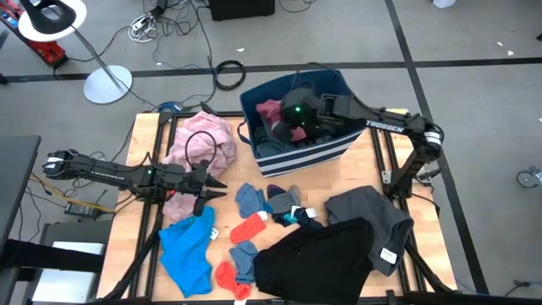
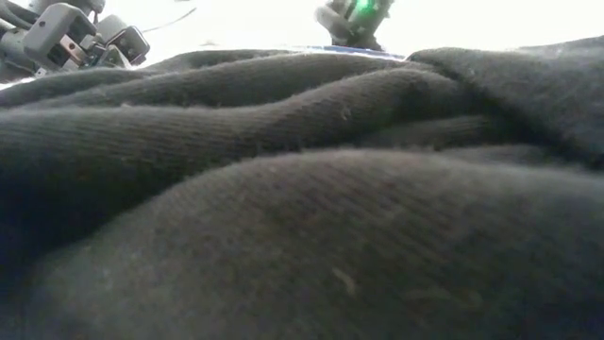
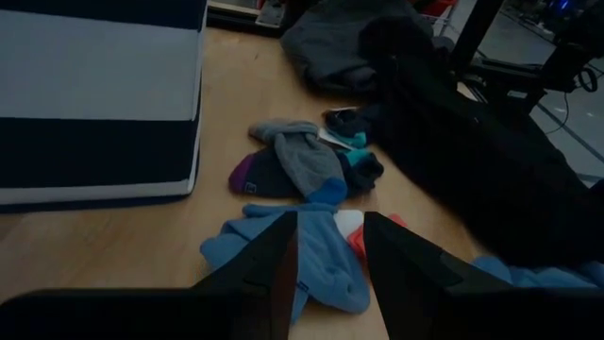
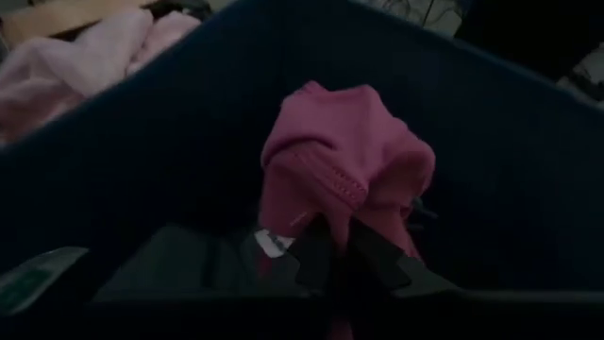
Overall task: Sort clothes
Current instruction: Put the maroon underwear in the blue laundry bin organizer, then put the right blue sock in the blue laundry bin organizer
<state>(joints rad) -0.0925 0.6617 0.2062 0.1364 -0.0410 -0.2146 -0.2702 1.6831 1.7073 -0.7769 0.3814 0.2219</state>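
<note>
The clothes lie spread over the wooden table point(image 1: 356, 174). A pink garment point(image 1: 199, 142) is at the far left and a bright blue one point(image 1: 188, 246) at the near left. Several small socks point(image 1: 267, 207) lie in the middle, with a black garment point(image 1: 313, 254) and a dark grey one point(image 1: 373, 216) at the right. My right gripper point(image 4: 332, 257) reaches into the navy striped bin point(image 1: 296, 157), shut on a maroon garment point(image 4: 340, 156). My left gripper point(image 3: 330, 269) hovers open by the pink garment, over a light blue sock point(image 3: 316, 250). My right gripper pinches a fold of the maroon garment point(image 4: 326, 222) between its two fingers. The fingers slant down into the bin from the table's right side. The garment is bunched up just ahead of the fingertips, inside the bin's walls. What it rests on is hidden.
In the low view the black garment point(image 2: 302, 189) fills nearly the whole picture. The bin stands at the table's far middle edge. Bare wood shows between the bin and the socks point(image 1: 339, 178). A lamp base point(image 1: 107, 85) and cables lie on the floor beyond the table.
</note>
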